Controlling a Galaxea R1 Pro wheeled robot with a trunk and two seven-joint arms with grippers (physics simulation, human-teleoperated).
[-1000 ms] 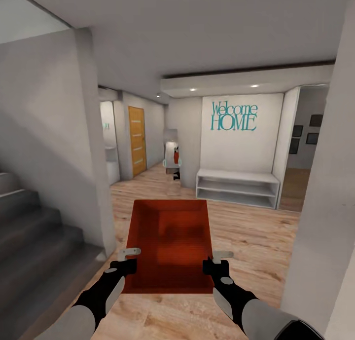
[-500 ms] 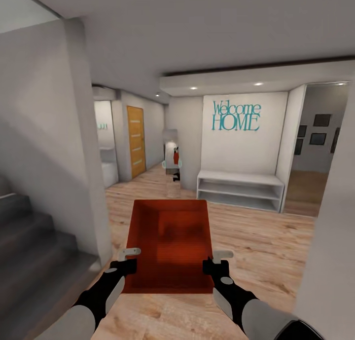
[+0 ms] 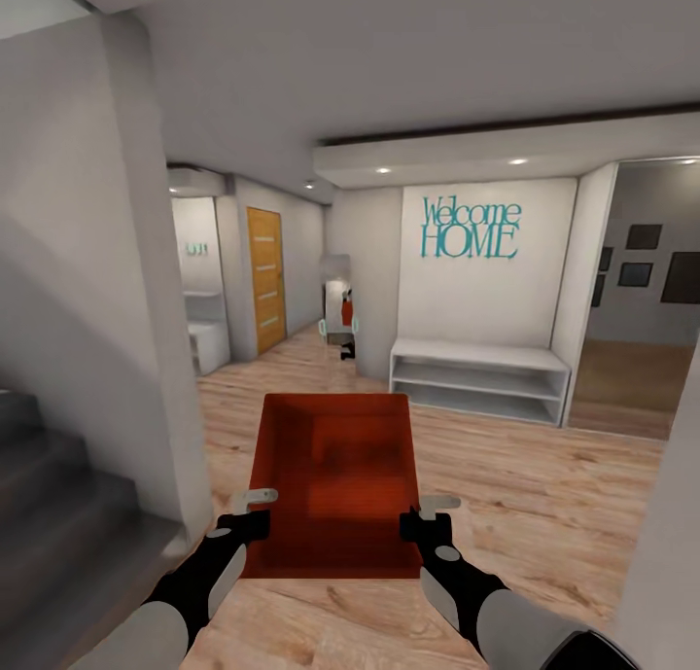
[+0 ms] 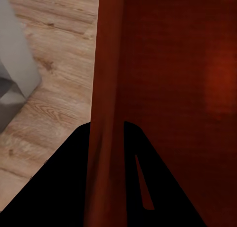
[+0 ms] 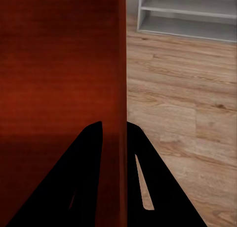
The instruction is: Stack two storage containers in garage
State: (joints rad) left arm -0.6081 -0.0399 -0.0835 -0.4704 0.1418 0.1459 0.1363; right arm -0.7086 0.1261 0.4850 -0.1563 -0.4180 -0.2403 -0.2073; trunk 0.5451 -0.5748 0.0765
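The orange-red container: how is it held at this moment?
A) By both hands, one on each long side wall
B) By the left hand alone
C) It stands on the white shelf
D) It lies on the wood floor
A: the left hand and the right hand each pinch a side wall of the orange-red container, held above the wood floor.

Smooth orange-red bin (image 3: 331, 485) over pale wood floor (image 3: 525, 495).
We see thin, matt plastic-looking walls on the bin, grainy planks underfoot, a matt white shelf (image 3: 478, 378) and black grippers.
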